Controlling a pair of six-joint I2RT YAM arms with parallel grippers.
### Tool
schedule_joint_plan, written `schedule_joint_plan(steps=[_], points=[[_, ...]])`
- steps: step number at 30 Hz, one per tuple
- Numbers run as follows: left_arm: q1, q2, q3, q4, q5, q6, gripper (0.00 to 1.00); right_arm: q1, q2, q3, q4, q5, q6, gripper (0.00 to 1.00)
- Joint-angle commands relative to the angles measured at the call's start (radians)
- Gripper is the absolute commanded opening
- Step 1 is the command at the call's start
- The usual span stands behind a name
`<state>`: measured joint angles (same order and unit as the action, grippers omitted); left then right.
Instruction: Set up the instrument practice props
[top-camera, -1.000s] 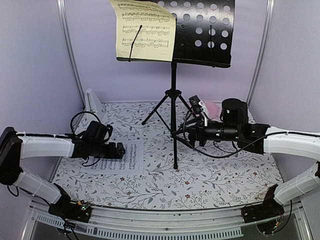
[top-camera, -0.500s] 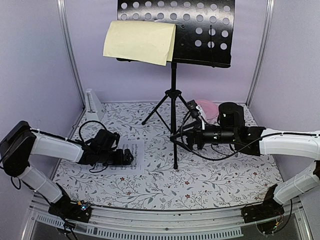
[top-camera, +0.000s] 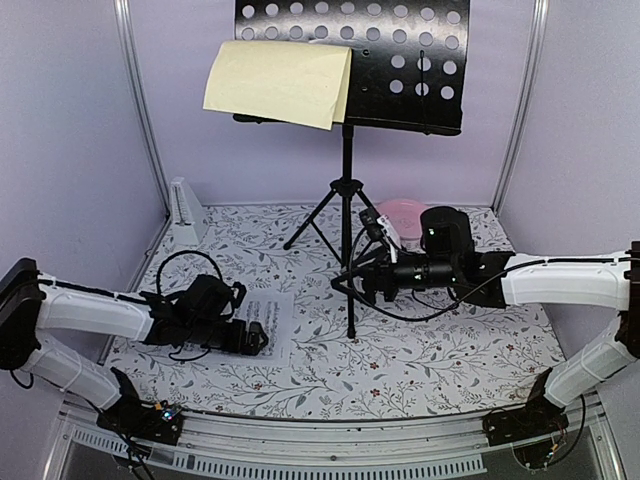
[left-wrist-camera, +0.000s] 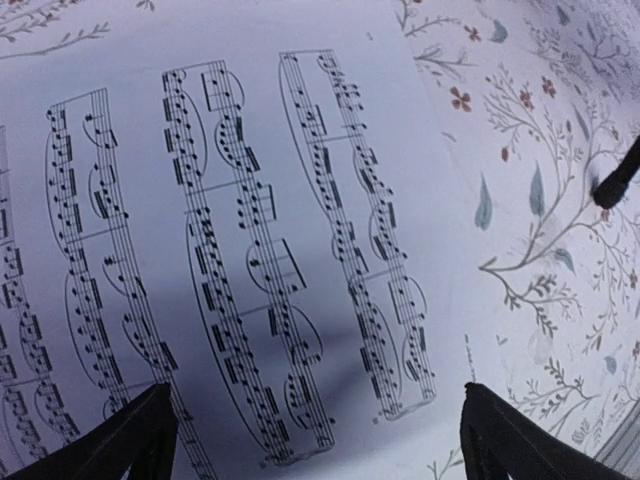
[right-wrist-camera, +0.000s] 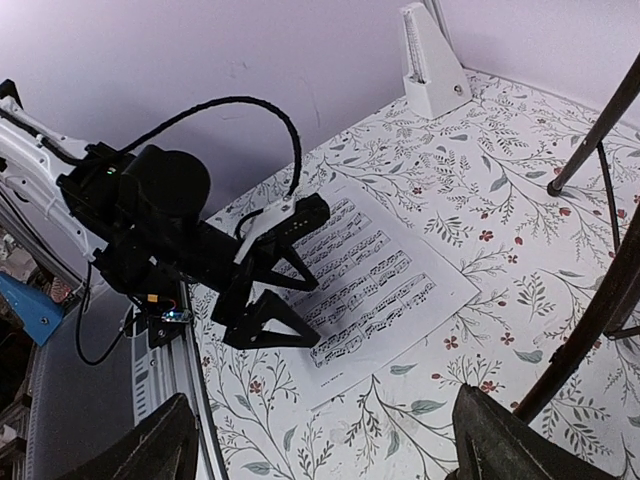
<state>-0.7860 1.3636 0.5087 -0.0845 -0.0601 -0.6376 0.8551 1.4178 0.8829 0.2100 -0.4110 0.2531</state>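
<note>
**White page next: left arm poised to pick it up**

Top external view: the music stand (top-camera: 347, 200) is upright at the middle of the far edge, tripod legs spread on the floral cloth (top-camera: 430, 350). The yellowish page (top-camera: 280, 82) sits on the left half of its desk, askew and showing a blank face. The white page (top-camera: 275, 312) lies flat near the left part of the near edge. The left gripper (top-camera: 258, 338) is low over the page's near side. The metronome (top-camera: 184, 210) stands in the far left corner. The right gripper (top-camera: 345, 282) hangs beside the stand's pole, with the pink plate (top-camera: 405, 212) behind it toward the far right.

Left wrist view: printed staves fill the frame. Both fingertips (left-wrist-camera: 140, 440) are set wide apart just above the paper, with nothing between them.

Right wrist view: the right arm's own fingers (right-wrist-camera: 170, 440) are spread wide and hold nothing. A black stand leg (right-wrist-camera: 585, 300) passes close by one of them. Beyond, the left arm's jaws straddle the near edge of the white page (right-wrist-camera: 385, 275), printed side up.

As I read it, the step in hand is lifting the white page to join the yellow one. A sheet flat on cloth gives little to pinch, so the next move likely needs one finger worked under the edge before closing. The page then goes up to the bare right half of the desk. The yellow sheet may want straightening.
</note>
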Motion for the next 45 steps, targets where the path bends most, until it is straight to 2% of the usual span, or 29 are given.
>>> schedule_joint_plan(steps=[1, 3, 5, 8, 11, 16, 24, 28, 33, 38, 45], points=[[-0.052, -0.19, -0.03, -0.144, -0.093, -0.038, 0.99, 0.001, 0.093, 0.083, 0.006, -0.02, -0.014, 0.88], [-0.052, -0.303, -0.041, -0.188, -0.163, -0.128, 0.99, 0.024, 0.146, 0.128, -0.002, 0.005, -0.016, 0.87], [-0.053, -0.416, -0.054, -0.276, -0.248, -0.29, 0.99, 0.05, 0.207, 0.187, -0.026, 0.037, -0.032, 0.85], [-0.064, -0.582, -0.113, -0.35, -0.292, -0.569, 0.99, 0.085, 0.316, 0.28, -0.053, 0.071, -0.05, 0.83], [-0.074, -0.676, -0.143, -0.491, -0.33, -0.755, 0.99, 0.105, 0.416, 0.369, -0.057, 0.079, -0.052, 0.77], [-0.075, -0.614, -0.103, -0.708, -0.375, -0.936, 0.99, 0.128, 0.584, 0.527, -0.087, 0.078, -0.068, 0.69], [-0.08, -0.536, -0.151, -0.743, -0.318, -1.153, 0.99, 0.136, 0.765, 0.688, -0.123, 0.088, -0.094, 0.58], [-0.08, -0.561, -0.194, -0.692, -0.362, -1.171, 0.99, 0.137, 0.828, 0.735, -0.144, 0.094, -0.109, 0.49], [-0.072, -0.603, -0.215, -0.613, -0.456, -1.104, 0.99, 0.141, 0.876, 0.743, -0.149, 0.104, -0.122, 0.37], [-0.039, -0.675, -0.274, -0.486, -0.486, -0.992, 0.85, 0.147, 0.92, 0.761, -0.167, 0.129, -0.139, 0.27], [0.075, -0.773, -0.341, -0.312, -0.469, -0.774, 0.78, 0.154, 0.999, 0.773, -0.207, 0.139, -0.155, 0.12]])
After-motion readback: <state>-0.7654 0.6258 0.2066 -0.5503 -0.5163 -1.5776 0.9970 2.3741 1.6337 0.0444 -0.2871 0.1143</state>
